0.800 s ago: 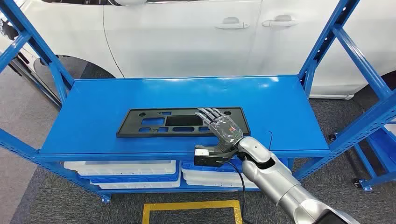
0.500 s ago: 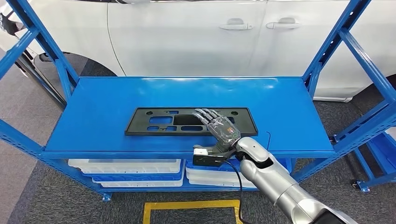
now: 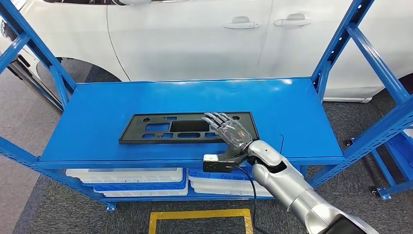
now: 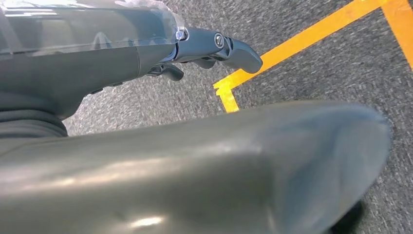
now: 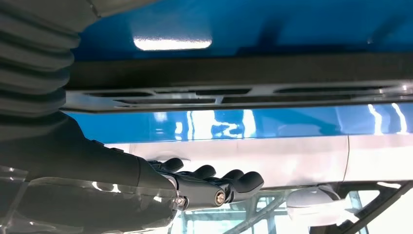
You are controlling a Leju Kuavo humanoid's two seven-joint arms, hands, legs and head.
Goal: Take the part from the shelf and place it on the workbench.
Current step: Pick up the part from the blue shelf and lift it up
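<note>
- Head view: my right hand (image 3: pixel 233 132) sits over the right end of the black part (image 3: pixel 187 127), fingers stretched flat, nothing gripped yet. The part lies flat on the blue shelf (image 3: pixel 107 109). The view has swung a bit since half a second ago, but hand and part look unmoved, so no lift yet.
- Left wrist view: left hand (image 4: pixel 209 46) hangs over grey floor with yellow tape (image 4: pixel 292 44), holding nothing, fingers open and nearly straight.
- Right wrist view: fingers (image 5: pixel 229 183) hover clear of the part (image 5: pixel 234 80). White car (image 3: pixel 195 34) behind, shelf uprights (image 3: pixel 336 48) flank any lift.

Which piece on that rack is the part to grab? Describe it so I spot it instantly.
Look at the blue shelf in front of the white car. On its top deck lies the part, a flat black rectangular frame with several cutouts. It is the deck's one dark item, with the right hand over its right end.
</note>
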